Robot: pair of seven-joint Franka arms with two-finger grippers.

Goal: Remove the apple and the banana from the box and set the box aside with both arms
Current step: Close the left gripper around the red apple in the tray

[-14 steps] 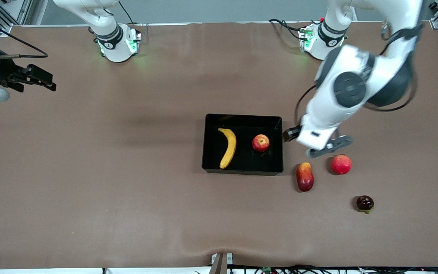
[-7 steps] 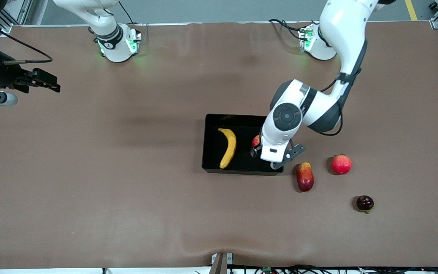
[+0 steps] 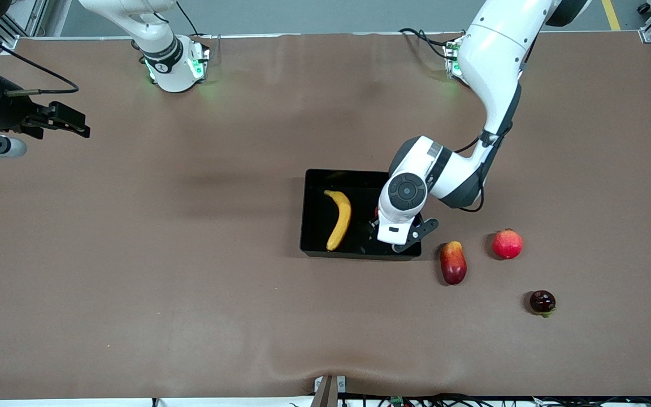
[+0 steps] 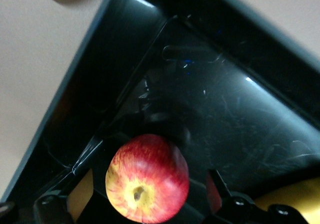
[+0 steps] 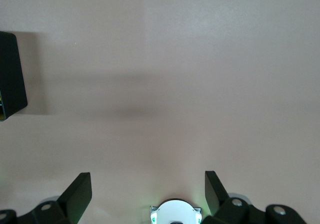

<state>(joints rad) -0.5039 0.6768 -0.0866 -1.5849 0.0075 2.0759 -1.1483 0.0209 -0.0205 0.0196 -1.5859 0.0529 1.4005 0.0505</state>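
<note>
From the front the left arm (image 3: 416,186) hides the apple (image 4: 147,178); banana (image 4: 292,200) cropped in the left wrist view.

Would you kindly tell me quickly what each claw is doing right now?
Left claw: open, straddling the apple in the box.
Right claw: open, empty, waiting.

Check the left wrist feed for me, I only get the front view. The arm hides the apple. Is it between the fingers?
Observer: Yes. The apple sits in the tray, between the open fingers of the left gripper.
Operator: Right gripper open too?
Observer: Yes. The right gripper is spread wide over bare table; that arm waits.
Operator: Apple orientation?
Observer: Its yellowish dimpled end faces the wrist camera.
</note>
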